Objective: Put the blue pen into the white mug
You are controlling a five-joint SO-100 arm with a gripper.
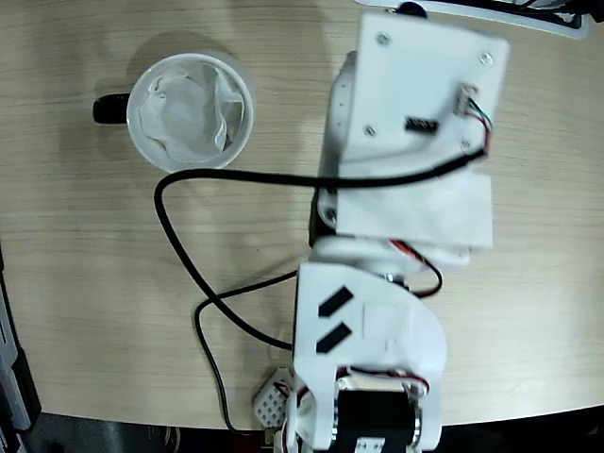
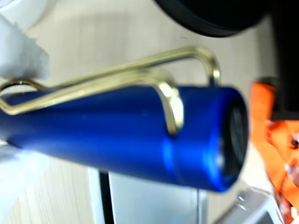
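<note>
The white mug [image 1: 192, 111] stands upright at the upper left of the fixed view, its black handle [image 1: 111, 109] pointing left and crumpled white paper lining its inside. In that view my white arm [image 1: 406, 189] covers the right half of the table and hides most of both gripper and pen. The wrist view is filled by the blue pen [image 2: 121, 135], lying crosswise and very close, its metal clip [image 2: 117, 79] on top and its capped end at the right. Blurred white fingers [image 2: 21, 53] sit above and below the pen at the left, so my gripper [image 2: 18, 116] is shut on it.
A black cable [image 1: 189, 255] loops across the wooden table [image 1: 85, 283] between the mug and the arm. A small white perforated block [image 1: 274, 396] lies at the front edge. In the wrist view an orange object [image 2: 273, 126] and a dark round shape [image 2: 210, 14] show at the right.
</note>
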